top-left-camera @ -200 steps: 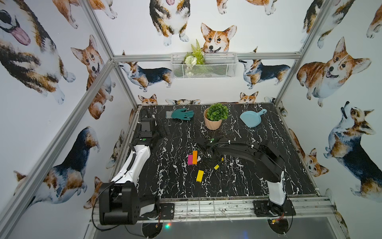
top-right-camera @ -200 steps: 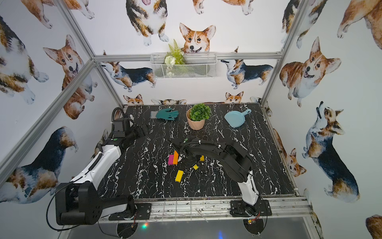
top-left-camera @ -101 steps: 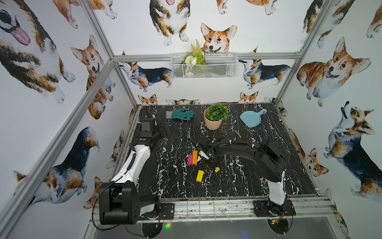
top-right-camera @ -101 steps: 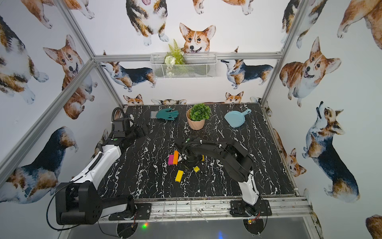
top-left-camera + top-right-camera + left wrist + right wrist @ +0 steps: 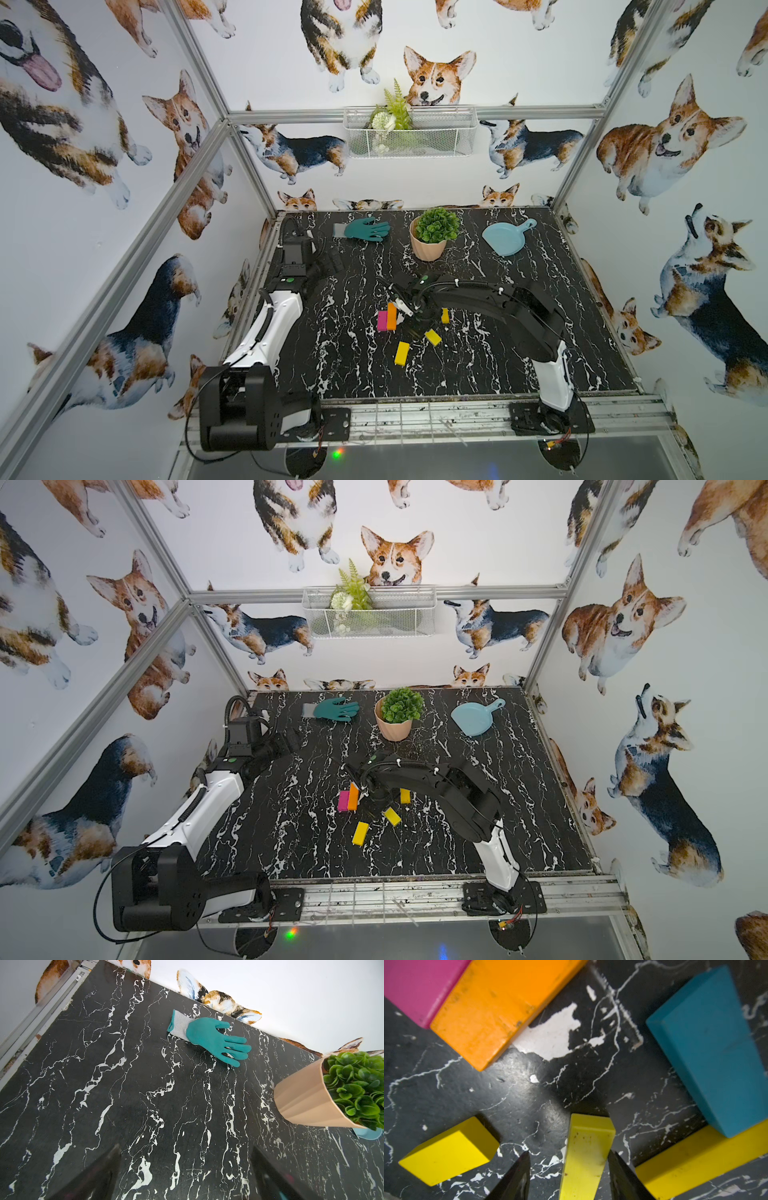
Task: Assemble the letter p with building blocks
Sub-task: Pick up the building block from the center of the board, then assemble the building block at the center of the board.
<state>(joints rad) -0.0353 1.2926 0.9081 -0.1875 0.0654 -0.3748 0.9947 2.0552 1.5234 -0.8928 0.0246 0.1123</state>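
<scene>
black marble table [image 5: 340, 365]: right arm [image 5: 478, 293] hides teal block [image 5: 708, 1049] from overhead; right tool [image 5: 568, 1153] spread astride yellow block [image 5: 591, 1132]; left tool [image 5: 185, 1148] spread.

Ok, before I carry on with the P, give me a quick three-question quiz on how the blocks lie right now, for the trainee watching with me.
1. True or false: the pink block and the orange block lie side by side, touching along their long edges.
2. Which block lies between the jaws of the right gripper? A. the pink block. B. a yellow block. C. the orange block.
3. Count: how many yellow blocks are on the table?

Key: 1 true; 2 B; 3 three.
</scene>
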